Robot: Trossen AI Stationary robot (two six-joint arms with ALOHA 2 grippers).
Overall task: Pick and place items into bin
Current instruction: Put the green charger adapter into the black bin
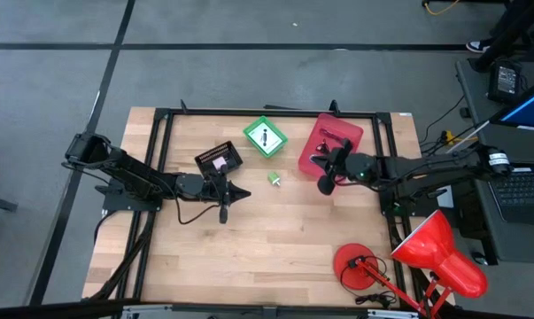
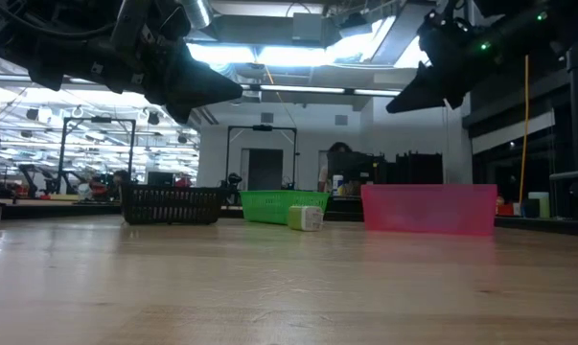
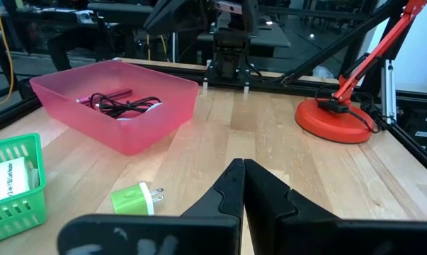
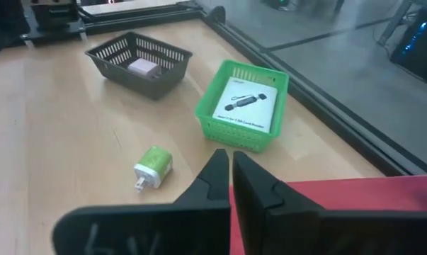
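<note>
Green plastic charger plug (image 1: 274, 180) lying loose mid-table; translucent pink bin (image 1: 329, 142) holding coiled black cable (image 3: 121, 105). Left gripper (image 1: 241, 192) and right gripper (image 1: 323, 187) pressed together, empty.

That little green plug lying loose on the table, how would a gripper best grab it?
Probably from straight above, fingers closing across the green body of the plug, not the thin metal prongs. It lies on its side on bare wood, clear of the green basket, so its flat faces offer a firm hold.

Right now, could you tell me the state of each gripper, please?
Left gripper: closed, holding nothing, above the table.
Right gripper: closed, holding nothing, over the pink bin.
</note>
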